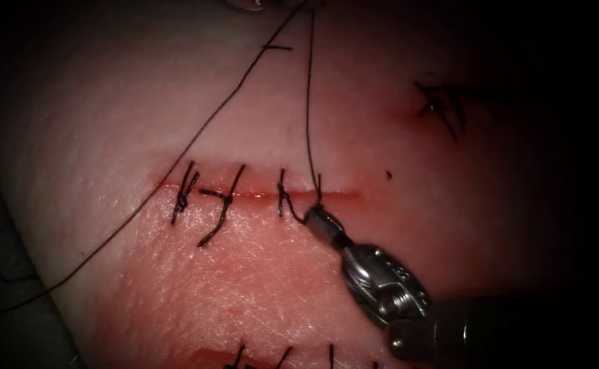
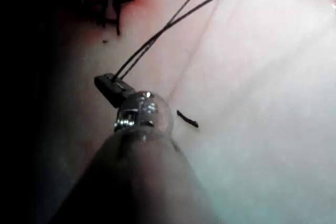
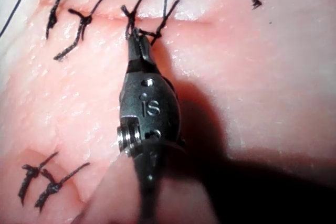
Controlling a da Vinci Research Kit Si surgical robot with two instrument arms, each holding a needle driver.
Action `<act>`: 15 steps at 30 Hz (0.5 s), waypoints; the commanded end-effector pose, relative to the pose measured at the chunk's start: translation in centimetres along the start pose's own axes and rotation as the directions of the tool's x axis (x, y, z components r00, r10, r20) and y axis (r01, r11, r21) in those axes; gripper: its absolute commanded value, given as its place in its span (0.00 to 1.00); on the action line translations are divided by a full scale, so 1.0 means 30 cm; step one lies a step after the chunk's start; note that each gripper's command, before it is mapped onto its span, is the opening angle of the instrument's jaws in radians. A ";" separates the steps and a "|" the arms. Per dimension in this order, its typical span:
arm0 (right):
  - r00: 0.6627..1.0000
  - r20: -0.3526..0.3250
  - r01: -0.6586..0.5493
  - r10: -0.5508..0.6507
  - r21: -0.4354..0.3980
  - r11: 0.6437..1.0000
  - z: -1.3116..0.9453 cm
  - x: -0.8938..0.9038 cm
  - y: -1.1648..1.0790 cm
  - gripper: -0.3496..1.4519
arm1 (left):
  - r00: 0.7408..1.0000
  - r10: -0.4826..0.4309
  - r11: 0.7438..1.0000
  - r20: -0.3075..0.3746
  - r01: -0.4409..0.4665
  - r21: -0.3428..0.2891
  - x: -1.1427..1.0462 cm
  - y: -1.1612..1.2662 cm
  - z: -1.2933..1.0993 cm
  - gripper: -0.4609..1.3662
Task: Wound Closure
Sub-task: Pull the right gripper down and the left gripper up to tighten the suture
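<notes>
The cut (image 1: 258, 195) runs across the tissue (image 1: 108, 123), with several dark stitches (image 1: 224, 201) over it. At its right end, my right tool (image 1: 315, 217) has its jaws shut on a short thread end beside the last stitch (image 1: 318, 195); in the right wrist view the right tool (image 3: 137, 46) pinches the thread at that knot (image 3: 153, 34). A long thread (image 1: 308, 102) rises from this stitch to my left tool (image 1: 265, 3) at the top edge. In the left wrist view the left tool (image 2: 107, 86) is shut on two strands of thread (image 2: 173, 22). Neither tool holds the needle.
A second strand (image 1: 176, 157) sweeps down to the lower left, off the tissue. An older stitched cut (image 1: 440, 102) lies at upper right, and more stitches (image 1: 286, 355) at the bottom edge. Cut thread bits (image 1: 277, 47) lie on the tissue. Red fluid (image 1: 245, 273) stains the tissue below the cut.
</notes>
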 end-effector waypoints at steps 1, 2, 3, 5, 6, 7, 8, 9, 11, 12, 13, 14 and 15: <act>1.000 -0.004 -0.001 0.001 -0.003 1.000 0.0002 -0.0002 0.0001 0.00 | 1.000 0.003 1.000 0.006 -0.003 -0.007 0.0002 0.0000 0.0001 0.06; 1.000 -0.007 -0.001 0.001 -0.002 1.000 0.0003 -0.0001 0.0002 0.00 | 1.000 0.004 1.000 0.012 -0.004 -0.007 0.0004 0.0001 0.0001 0.06; 1.000 -0.007 -0.001 0.001 -0.002 1.000 0.0003 -0.0001 0.0002 0.00 | 1.000 0.004 1.000 0.014 -0.004 -0.007 0.0005 0.0001 0.0001 0.06; 1.000 -0.007 -0.001 0.001 -0.003 1.000 0.0004 0.0000 0.0002 0.00 | 1.000 0.006 1.000 0.020 -0.005 -0.005 0.0006 0.0002 0.0000 0.06; 1.000 -0.010 -0.001 0.001 -0.001 1.000 0.0004 0.0000 0.0002 0.00 | 1.000 0.012 1.000 0.022 -0.012 -0.006 0.0006 0.0001 0.0000 0.06; 1.000 -0.010 -0.001 0.001 -0.001 1.000 0.0004 0.0000 0.0002 0.00 | 1.000 0.012 1.000 0.023 -0.012 -0.006 0.0005 0.0000 0.0000 0.06; 1.000 -0.012 -0.001 0.001 0.000 1.000 0.0003 -0.0001 0.0002 0.00 | 1.000 0.013 1.000 0.026 -0.012 -0.007 0.0002 -0.0002 0.0001 0.06; 1.000 -0.012 -0.001 0.001 0.000 1.000 0.0003 -0.0001 0.0001 0.00 | 1.000 0.012 1.000 0.027 -0.012 -0.004 0.0000 -0.0003 0.0002 0.06; 1.000 -0.020 0.010 -0.010 0.012 1.000 0.0001 -0.0002 0.0000 0.00 | 0.999 0.012 1.000 0.030 -0.012 0.004 -0.0008 -0.0006 0.0006 0.06; 1.000 -0.022 0.016 -0.015 0.016 1.000 0.0001 -0.0002 0.0000 0.00 | 0.999 0.012 1.000 0.031 -0.012 0.004 -0.0011 -0.0008 0.0008 0.06; 1.000 -0.023 0.022 -0.021 0.021 1.000 0.0000 -0.0003 -0.0001 0.00 | 0.999 0.011 1.000 0.032 -0.011 0.009 -0.0017 -0.0010 0.0011 0.06; 0.999 -0.024 0.039 -0.038 0.035 0.999 -0.0001 -0.0003 -0.0001 0.00 | 0.999 0.010 1.000 0.033 -0.011 0.015 -0.0025 -0.0013 0.0016 0.06; 0.999 -0.023 0.045 -0.044 0.038 0.998 -0.0001 -0.0002 -0.0001 0.00 | 0.999 0.010 1.000 0.034 -0.011 0.018 -0.0029 -0.0014 0.0018 0.06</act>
